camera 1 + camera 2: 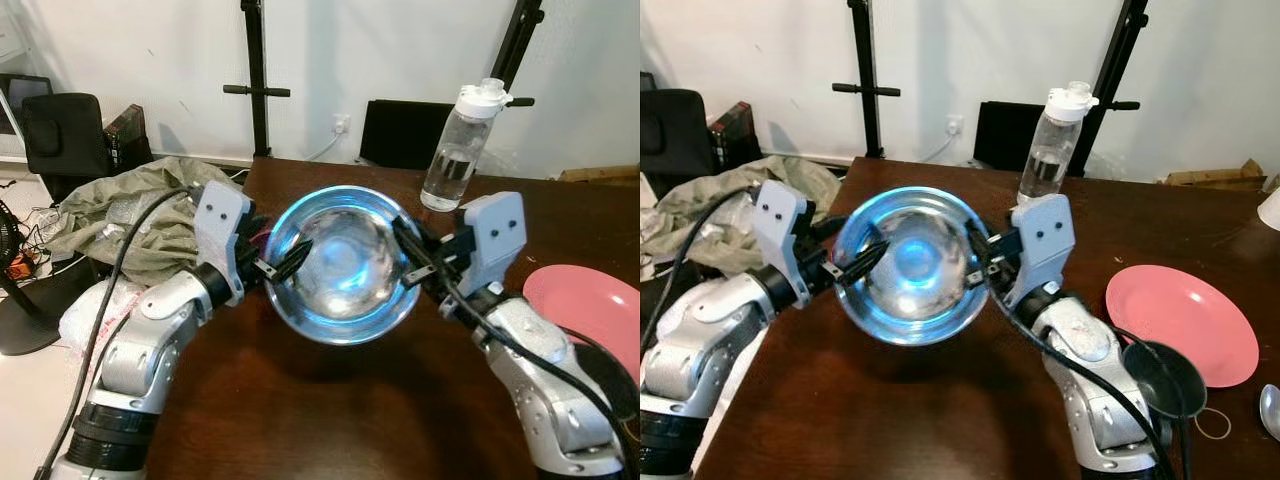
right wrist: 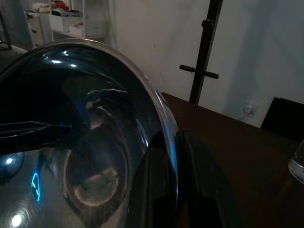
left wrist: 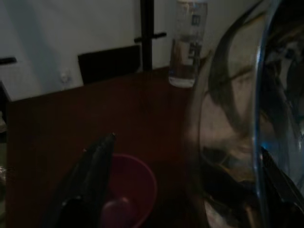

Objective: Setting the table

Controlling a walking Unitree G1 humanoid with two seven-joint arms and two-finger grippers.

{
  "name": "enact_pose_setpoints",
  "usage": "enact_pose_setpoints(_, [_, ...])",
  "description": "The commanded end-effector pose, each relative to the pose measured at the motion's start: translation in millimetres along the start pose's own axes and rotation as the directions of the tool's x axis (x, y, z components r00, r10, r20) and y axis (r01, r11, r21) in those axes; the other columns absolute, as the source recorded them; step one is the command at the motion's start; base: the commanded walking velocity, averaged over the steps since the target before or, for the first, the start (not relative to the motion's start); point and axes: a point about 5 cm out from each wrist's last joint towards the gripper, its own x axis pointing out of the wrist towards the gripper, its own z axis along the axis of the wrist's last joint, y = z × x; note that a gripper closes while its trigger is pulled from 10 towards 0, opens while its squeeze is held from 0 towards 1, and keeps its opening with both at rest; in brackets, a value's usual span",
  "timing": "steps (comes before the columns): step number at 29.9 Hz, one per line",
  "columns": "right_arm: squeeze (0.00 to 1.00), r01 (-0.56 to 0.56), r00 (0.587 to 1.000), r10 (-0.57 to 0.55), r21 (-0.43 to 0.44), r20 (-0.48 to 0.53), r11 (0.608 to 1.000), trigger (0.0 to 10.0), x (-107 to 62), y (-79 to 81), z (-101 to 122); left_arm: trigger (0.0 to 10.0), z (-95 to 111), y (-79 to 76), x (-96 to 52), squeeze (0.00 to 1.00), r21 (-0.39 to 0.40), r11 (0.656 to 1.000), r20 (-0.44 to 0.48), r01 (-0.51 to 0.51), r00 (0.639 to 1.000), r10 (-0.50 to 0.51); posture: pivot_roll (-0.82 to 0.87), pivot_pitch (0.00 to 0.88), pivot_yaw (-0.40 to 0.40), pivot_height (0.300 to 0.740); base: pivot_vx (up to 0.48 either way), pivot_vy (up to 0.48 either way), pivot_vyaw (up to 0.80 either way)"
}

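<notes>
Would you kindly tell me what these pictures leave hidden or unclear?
- The table under the steel bowl: hidden by the bowl in both eye views.
- The pink plate: cut off by the right edge in the left eye view.
- The water bottle: its cap is cut off at the top of the left wrist view.
- The left gripper and right gripper: only the right pinches the bowl's rim; the left is open around it.

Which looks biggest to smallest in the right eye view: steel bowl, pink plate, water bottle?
1. steel bowl, held up nearer the camera, so its lead is partly nearness.
2. pink plate, flat on the table.
3. water bottle, farthest back.
</notes>
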Motion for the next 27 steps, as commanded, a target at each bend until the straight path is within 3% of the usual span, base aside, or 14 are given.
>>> enact_pose_setpoints(1, [0.00,-0.079,0.995,0.078,0.007,0.061,0.997,10.0,-0.5,14.4,9.7,10.0,-7.7,-3.4,1.8,0.00,-0.032,0.999,-0.029,0.014,0.999,-0.015,0.07,0.123,0.094,0.740,0.000,0.000,0.00])
enact_pose_setpoints(2, [0.00,-0.082,0.995,0.082,0.006,0.060,0.997,10.0,-0.3,15.6,9.4,7.3,-8.4,-3.9,1.9,0.00,-0.040,0.999,-0.029,0.013,0.999,-0.015,0.07,0.123,0.094,0.740,0.000,0.000,0.00])
enact_pose_setpoints(3, [0.00,-0.084,0.995,0.084,0.006,0.059,0.996,10.0,-0.2,16.5,9.2,7.3,-9.0,-4.2,2.1,0.00,-0.046,0.999,-0.030,0.012,0.999,-0.014,0.07,0.123,0.094,0.740,0.000,0.000,0.00])
enact_pose_setpoints(4, [0.00,-0.085,0.995,0.084,0.006,0.058,0.996,10.0,-0.3,16.8,8.8,1.2,-9.3,-4.4,2.0,0.00,-0.056,0.998,-0.028,0.009,1.000,-0.011,0.07,0.123,0.094,0.740,0.000,0.000,0.00])
enact_pose_setpoints(5, [0.00,-0.085,0.995,0.084,0.008,0.056,0.996,10.0,-0.5,16.9,8.2,0.0,-9.5,-4.4,1.7,0.00,-0.064,0.998,-0.024,0.005,1.000,-0.007,0.07,0.123,0.094,0.740,0.000,0.000,0.00])
enact_pose_setpoints(27, [0.00,-0.017,0.997,0.018,-0.013,0.076,1.000,10.0,0.4,8.0,11.0,0.0,-9.7,-4.9,1.0,0.00,-0.085,0.996,-0.016,0.003,1.000,-0.004,0.07,0.123,0.090,0.740,0.000,0.000,0.00])
